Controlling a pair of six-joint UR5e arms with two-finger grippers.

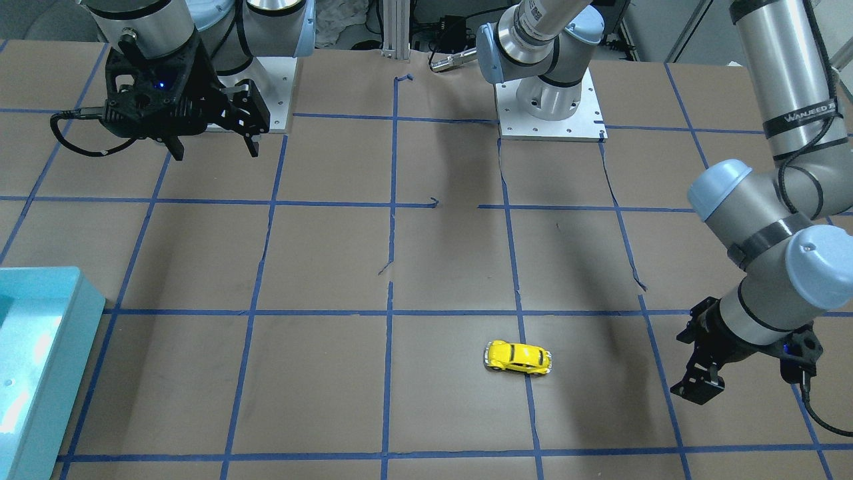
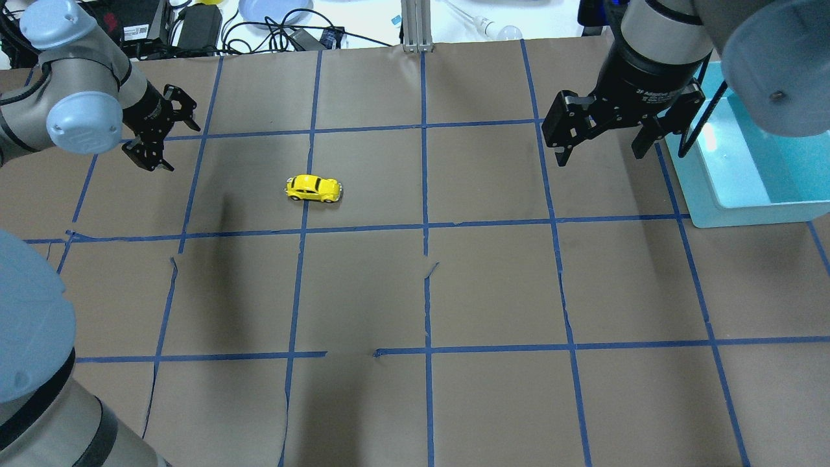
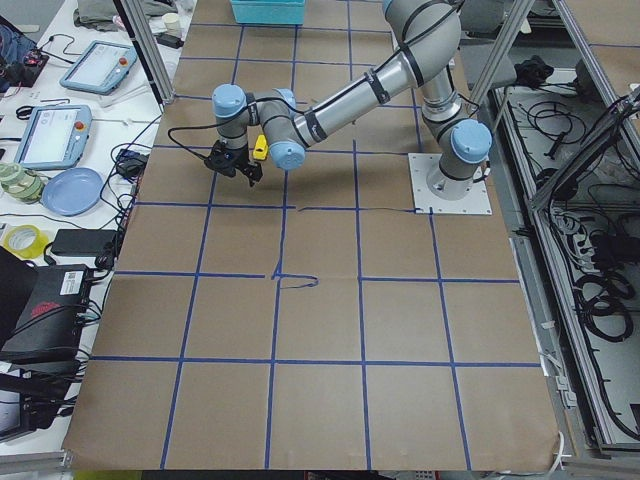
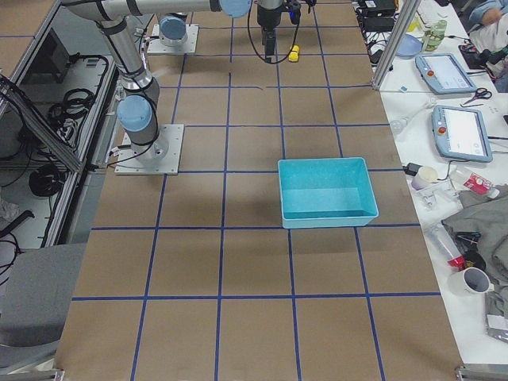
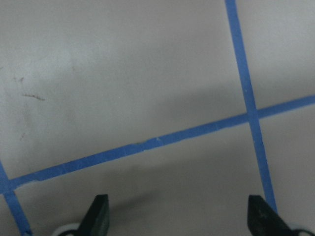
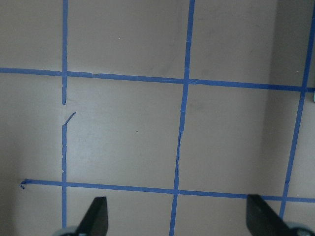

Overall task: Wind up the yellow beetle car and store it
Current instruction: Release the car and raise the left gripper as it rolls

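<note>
Front-facing view: the yellow beetle car sits alone on the brown surface near the left pincer, which is partly masked by its own wrist. The right pincer hangs wide open well apart, and a teal bin is cropped at the edge. Overhead, both pincers spread empty fingers. The wrist cameras catch only parted fingertips over blue tape, and in the side views the car is a yellow speck, close to a pincer.
</note>
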